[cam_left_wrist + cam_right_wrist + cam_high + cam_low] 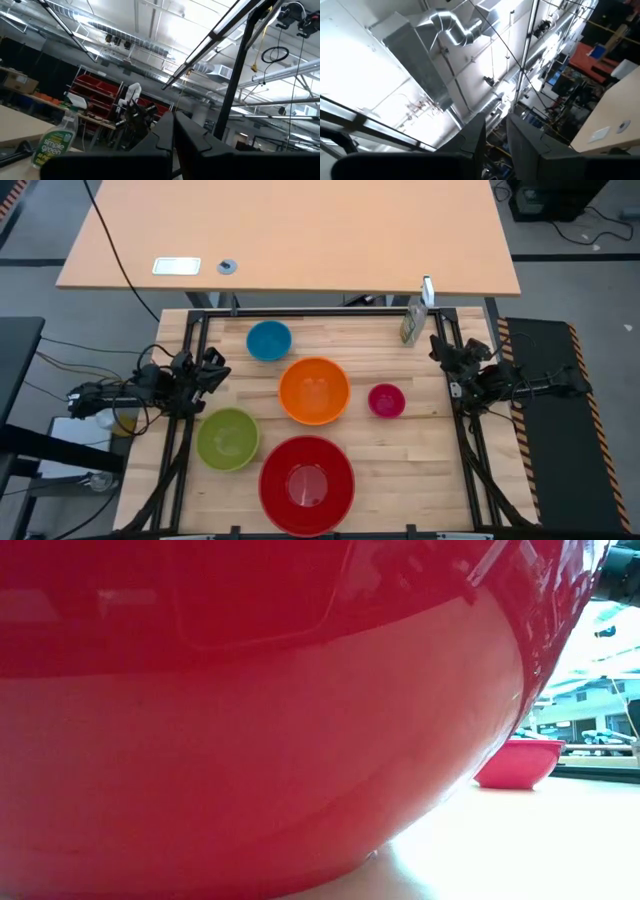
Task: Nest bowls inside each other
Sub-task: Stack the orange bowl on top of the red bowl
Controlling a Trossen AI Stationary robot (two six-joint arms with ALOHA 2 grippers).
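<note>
Five bowls sit apart on the surface (420,470); closed left claw (212,370) and slightly parted, empty right claw (440,348) wait at its edges, orange bowl (314,390) best lowered centred into red bowl (306,484).

Light falls evenly from overhead in the high view, bright and soft, with only faint shadows under the bowls on the pale surface (400,470). The red bowl (250,720) fills the low view, close and blurred, its glossy wall carrying reflections. Beyond it the room is washed out. Both wrist views show glare from bright ceiling lights.
</note>
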